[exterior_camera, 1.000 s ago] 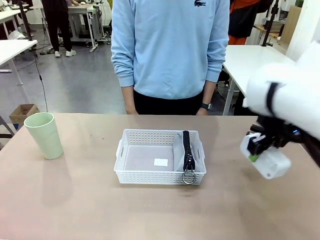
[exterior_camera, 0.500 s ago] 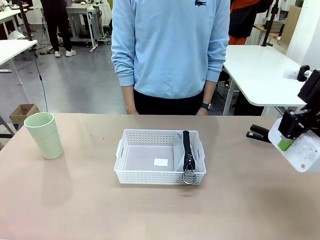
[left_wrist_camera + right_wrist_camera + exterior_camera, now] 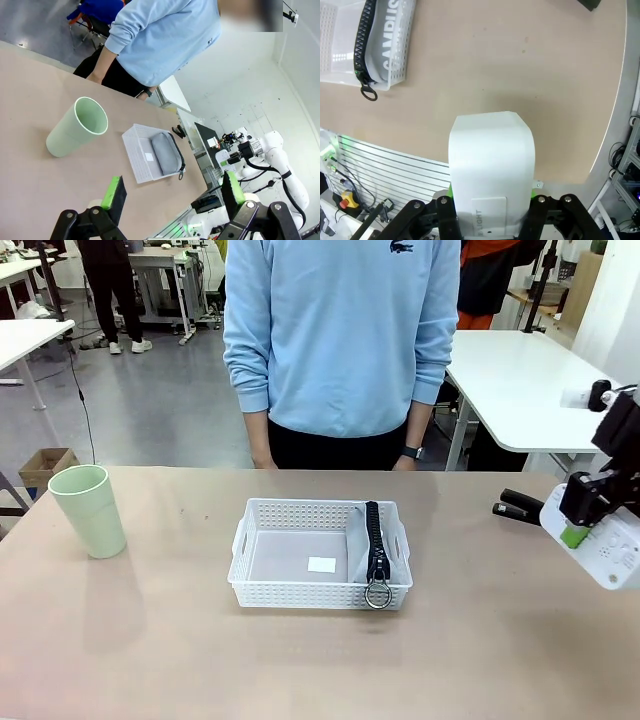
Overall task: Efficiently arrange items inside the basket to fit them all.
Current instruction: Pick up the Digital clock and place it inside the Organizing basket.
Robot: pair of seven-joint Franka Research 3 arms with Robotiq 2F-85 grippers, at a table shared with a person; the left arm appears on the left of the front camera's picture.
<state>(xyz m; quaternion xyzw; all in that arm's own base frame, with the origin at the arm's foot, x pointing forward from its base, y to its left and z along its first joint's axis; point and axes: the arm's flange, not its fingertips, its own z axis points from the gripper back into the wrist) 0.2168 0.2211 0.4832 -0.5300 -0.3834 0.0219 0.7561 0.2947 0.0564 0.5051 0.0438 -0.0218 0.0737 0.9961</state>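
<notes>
The right gripper point(image 3: 578, 525) hangs nearly straight down over the right end of the table point(image 3: 150, 640), its jaws clamped on the sides of a white box point(image 3: 608, 550) that sticks out beyond the fingertips. The left gripper point(image 3: 172, 192) is poised high above the table, its green-padded fingers point(image 3: 114, 192) spread wide with nothing between them.
</notes>
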